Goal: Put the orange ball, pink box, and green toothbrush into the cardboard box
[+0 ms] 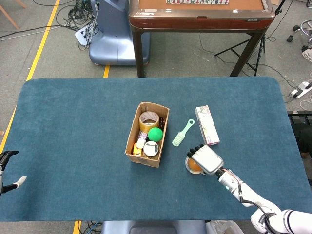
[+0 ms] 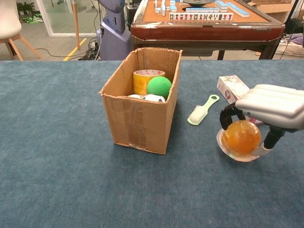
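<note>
— Where's the cardboard box (image 1: pixel 146 134)?
— Mid-counter (image 1: pixel 73 126); the toothbrush (image 1: pixel 183 133) lies right of it, the pink box (image 1: pixel 206 125) further right.
— And the ball (image 2: pixel 241 137)?
— Before them, under the right robot hand (image 1: pixel 206 159).

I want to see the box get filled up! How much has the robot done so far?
None of the three items is packed yet. The right hand is closed around the orange ball, which looks tilted up off the table. The green toothbrush and pink box lie untouched on the table beside the cardboard box. All three must still go in.
</note>
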Tool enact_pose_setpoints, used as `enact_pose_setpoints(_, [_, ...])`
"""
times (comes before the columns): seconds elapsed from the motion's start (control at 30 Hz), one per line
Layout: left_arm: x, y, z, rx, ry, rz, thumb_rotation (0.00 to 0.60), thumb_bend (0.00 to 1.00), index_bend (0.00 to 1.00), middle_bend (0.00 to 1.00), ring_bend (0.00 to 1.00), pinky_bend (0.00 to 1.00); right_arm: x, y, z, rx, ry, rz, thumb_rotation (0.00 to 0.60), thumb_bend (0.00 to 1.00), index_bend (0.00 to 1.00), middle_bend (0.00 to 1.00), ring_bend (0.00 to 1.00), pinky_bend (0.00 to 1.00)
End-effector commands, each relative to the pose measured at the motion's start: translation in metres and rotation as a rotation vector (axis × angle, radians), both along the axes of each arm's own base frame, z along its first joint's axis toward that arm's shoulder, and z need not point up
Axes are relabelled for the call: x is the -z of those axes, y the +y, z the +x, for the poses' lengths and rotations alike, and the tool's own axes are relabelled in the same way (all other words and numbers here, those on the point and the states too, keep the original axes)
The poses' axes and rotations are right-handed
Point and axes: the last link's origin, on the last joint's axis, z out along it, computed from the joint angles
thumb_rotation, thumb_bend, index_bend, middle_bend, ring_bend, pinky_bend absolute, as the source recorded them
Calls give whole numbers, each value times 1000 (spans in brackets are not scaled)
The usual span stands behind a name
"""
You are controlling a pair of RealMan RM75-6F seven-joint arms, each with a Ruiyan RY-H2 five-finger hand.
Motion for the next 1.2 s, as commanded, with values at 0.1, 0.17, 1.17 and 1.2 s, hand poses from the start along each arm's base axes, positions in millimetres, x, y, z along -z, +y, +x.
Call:
enact_pose_setpoints(0.1, [1,0,0,-3,2,-4,600,112,255,278,257,416,-29,-4,21,-55,-69,-94,600,0,473,503,439,458])
enact_pose_setpoints(0.17, [1,0,0,-4,2,-4,600,112,255,278,257,416,-40,-7,32,-77,-96,-132,600,0,473,503,439,458])
enact_pose_setpoints(1.17, [-4,-3,2,12,-19,1,600,112,256,278,258,416,-7,-44,182,-322,-255,-196,600,0,473,493,438,458])
enact_pose_setpoints(1.2, [-5,-3,3,13,-21,3,600,112,256,278,258,416,-4,-45,184,-317,-255,-192,600,0,473,484,435,458])
